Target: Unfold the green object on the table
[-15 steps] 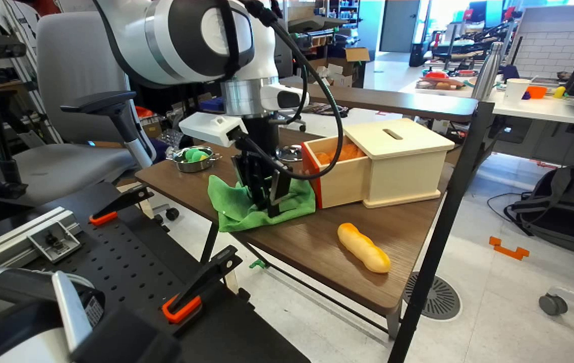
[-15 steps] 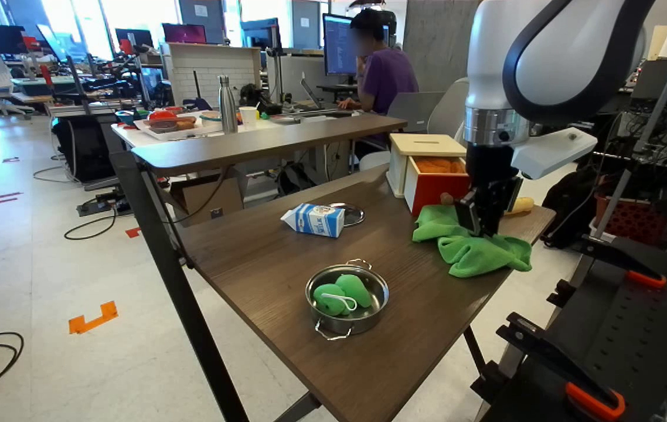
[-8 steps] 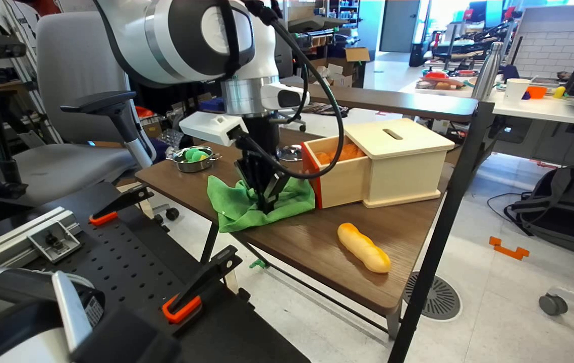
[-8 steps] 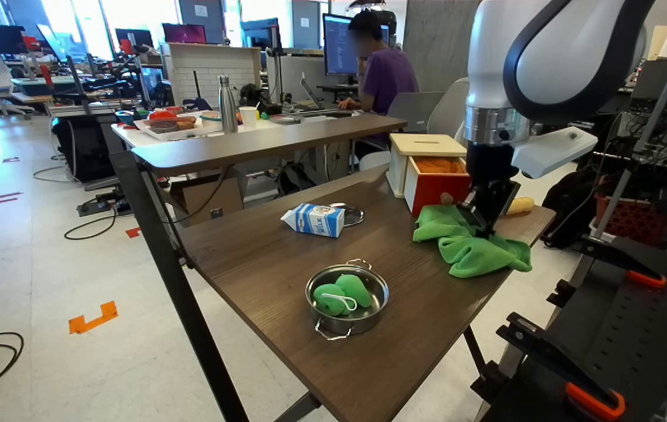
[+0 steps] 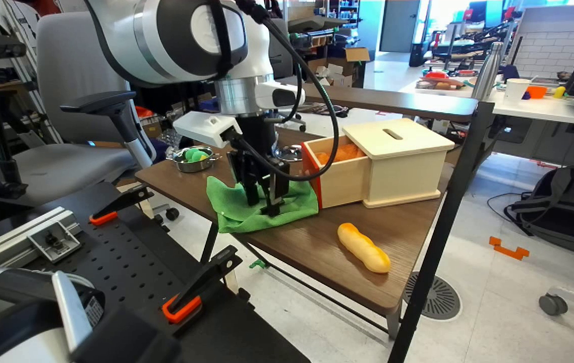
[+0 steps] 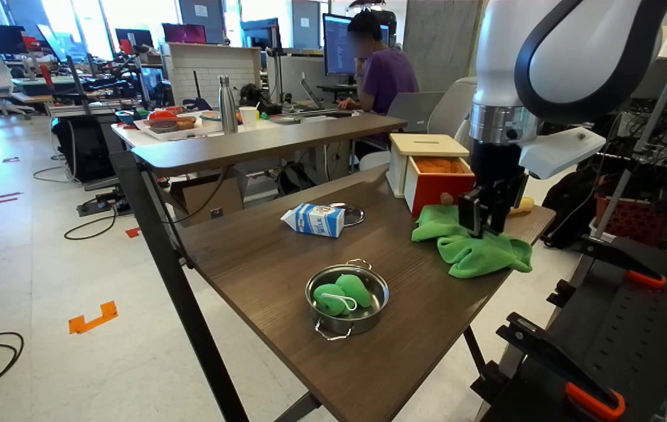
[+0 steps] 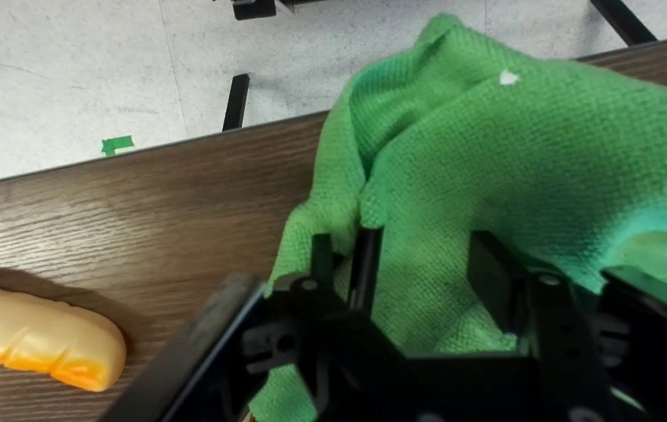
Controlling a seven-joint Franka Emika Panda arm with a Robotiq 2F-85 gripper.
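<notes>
The green cloth (image 5: 236, 214) lies crumpled on the brown table, with one end at the table's edge. It also shows in an exterior view (image 6: 480, 261) and fills much of the wrist view (image 7: 544, 135), with folds along its left side and a small white spot. My gripper (image 5: 262, 205) points down over the cloth's middle, also seen in an exterior view (image 6: 485, 232). In the wrist view its fingers (image 7: 425, 232) are apart, with cloth lying below and between them. The fingertips are at or just above the cloth; exact contact is hard to tell.
A wooden box (image 5: 403, 176) with an open red-fronted drawer (image 6: 440, 193) stands close beside the cloth. A toy bread (image 5: 363, 248) lies near the table edge. A metal pot (image 6: 363, 322) with green items, a milk carton (image 6: 313, 220) and a round lid (image 6: 355, 215) stand farther off.
Half a second ago the gripper's fingers were closer together on the cloth; now they are further apart. The arm has shifted slightly, and the cloth's edge by the drawer has moved a little.
</notes>
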